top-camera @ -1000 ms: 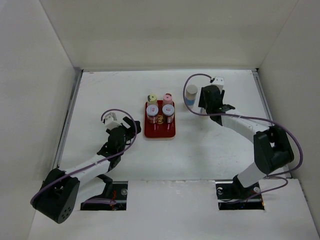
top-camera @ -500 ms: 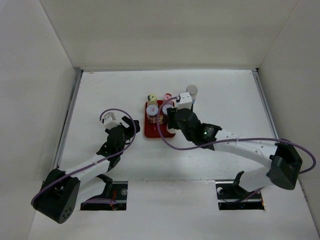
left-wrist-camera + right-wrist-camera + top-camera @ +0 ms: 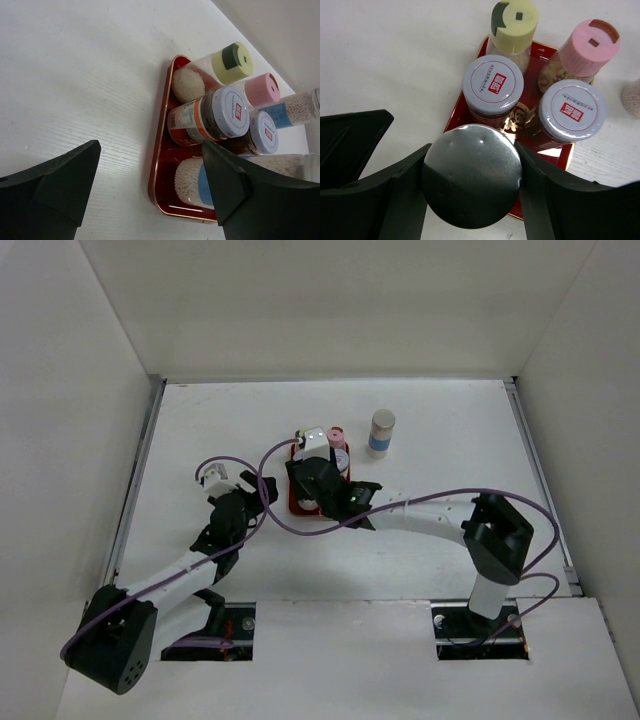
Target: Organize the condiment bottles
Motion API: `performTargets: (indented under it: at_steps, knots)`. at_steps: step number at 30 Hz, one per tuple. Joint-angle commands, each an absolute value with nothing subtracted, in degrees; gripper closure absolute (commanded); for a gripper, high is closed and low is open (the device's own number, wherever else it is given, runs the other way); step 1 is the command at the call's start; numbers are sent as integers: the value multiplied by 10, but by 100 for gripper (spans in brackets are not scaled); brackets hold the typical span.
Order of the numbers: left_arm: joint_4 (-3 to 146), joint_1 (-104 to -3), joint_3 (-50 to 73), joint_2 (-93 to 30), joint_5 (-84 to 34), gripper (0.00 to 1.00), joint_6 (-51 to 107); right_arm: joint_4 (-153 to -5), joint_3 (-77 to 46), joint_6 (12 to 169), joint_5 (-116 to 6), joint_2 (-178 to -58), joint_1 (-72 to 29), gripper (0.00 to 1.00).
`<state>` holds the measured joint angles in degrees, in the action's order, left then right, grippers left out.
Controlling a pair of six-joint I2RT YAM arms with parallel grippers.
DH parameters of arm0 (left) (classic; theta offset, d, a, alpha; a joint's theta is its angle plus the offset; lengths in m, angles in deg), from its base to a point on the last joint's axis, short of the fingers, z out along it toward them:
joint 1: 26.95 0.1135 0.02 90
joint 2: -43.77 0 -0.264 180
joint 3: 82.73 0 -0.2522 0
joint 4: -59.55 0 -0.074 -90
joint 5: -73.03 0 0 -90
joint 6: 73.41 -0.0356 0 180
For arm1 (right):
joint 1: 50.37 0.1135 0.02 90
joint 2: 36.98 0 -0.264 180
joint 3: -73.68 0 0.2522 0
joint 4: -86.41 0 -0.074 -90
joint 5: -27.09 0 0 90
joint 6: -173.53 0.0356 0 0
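My right gripper (image 3: 471, 175) is shut on a tall silver-capped bottle (image 3: 471, 175) and holds it upright at the near left corner of the red tray (image 3: 546, 49). I cannot tell whether the bottle touches the tray. Its blue label shows in the left wrist view (image 3: 202, 182). In the tray stand the yellow-capped bottle (image 3: 514, 17), the pink-capped bottle (image 3: 596, 40) and two short bottles with whitish lids (image 3: 492, 84) (image 3: 571, 110). The second silver-capped bottle (image 3: 381, 433) stands on the table right of the tray. My left gripper (image 3: 150, 147) is open and empty, left of the tray.
White walls enclose the table on the left, back and right. My right arm (image 3: 420, 515) lies across the table from its base at the near right to the tray (image 3: 296, 502). A purple cable (image 3: 275, 455) loops beside the tray's left side.
My right arm has swung left from the back right of the table to over the tray, carrying the silver-capped bottle. The other silver-capped bottle stays. The left arm has barely moved.
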<state>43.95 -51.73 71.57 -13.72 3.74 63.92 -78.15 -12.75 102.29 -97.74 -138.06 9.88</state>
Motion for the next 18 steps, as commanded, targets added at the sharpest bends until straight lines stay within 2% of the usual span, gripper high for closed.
performTargets:
  at_steps: [1, 6, 11, 18]
  knots:
    - [418, -515, 718, -123, 33, 18, 641, -847, -169, 1026, -984, -1400, 108, 44]
    - [419, -514, 720, -117, 37, 18, 641, -845, -183, 1027, -989, -1425, 108, 35]
    - [420, -516, 719, -122, 38, 18, 641, -837, -174, 1020, -1002, -1387, 108, 14]
    - [420, -513, 720, -125, 40, 18, 642, -824, -109, 1022, -1002, -1271, 92, 8]
